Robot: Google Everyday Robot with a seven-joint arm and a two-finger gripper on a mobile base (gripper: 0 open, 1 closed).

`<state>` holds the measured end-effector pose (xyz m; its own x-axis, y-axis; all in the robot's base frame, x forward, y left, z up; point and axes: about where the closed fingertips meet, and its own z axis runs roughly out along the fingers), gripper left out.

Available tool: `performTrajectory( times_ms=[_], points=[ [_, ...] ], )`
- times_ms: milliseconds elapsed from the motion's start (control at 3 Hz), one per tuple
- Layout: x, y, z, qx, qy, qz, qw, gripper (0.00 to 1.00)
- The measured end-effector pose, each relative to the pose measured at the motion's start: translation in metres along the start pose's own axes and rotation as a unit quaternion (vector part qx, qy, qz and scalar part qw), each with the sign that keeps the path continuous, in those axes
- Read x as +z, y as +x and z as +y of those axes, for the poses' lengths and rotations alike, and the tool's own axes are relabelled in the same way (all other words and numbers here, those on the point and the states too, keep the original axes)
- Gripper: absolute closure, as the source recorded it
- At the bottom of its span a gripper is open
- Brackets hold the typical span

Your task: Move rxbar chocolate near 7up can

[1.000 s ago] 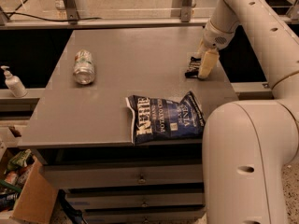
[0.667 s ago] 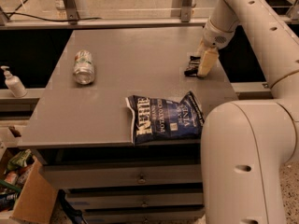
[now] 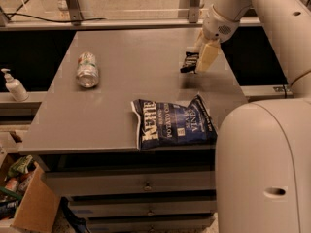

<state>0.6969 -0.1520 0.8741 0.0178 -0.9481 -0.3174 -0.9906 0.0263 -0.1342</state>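
At far left, a white plastic pump bottle [image 3: 13, 85] stands on a ledge beside the flat grey table [image 3: 136, 52]. On the table's left side, the silver-and-green metal 7up can [image 3: 87, 70] lies on its side. A large dark-blue crinkly chip bag [image 3: 172, 123] lies at the front edge, and at the right rear my gripper [image 3: 199, 65] is clamped on the small flat black-brown rxbar chocolate [image 3: 189, 62], just above the tabletop and well apart from the can.

Robot lab: gripper [image 3: 195, 66] over gray drawered bench [image 3: 126, 86]

Cream claw [image 3: 197, 64] on black-brown rxbar chocolate [image 3: 189, 62]
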Motion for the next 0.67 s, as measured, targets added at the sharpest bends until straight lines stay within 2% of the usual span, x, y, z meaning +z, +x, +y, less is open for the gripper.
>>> performTrajectory(
  times_ms=[333, 667],
  points=[
    [-0.014, -0.035, 0.016, -0.026, -0.004, -0.039, 0.9989, 1.0],
    [-0.012, -0.071, 0.03, -0.058, -0.01, -0.079, 0.9952, 1.0]
  ],
)
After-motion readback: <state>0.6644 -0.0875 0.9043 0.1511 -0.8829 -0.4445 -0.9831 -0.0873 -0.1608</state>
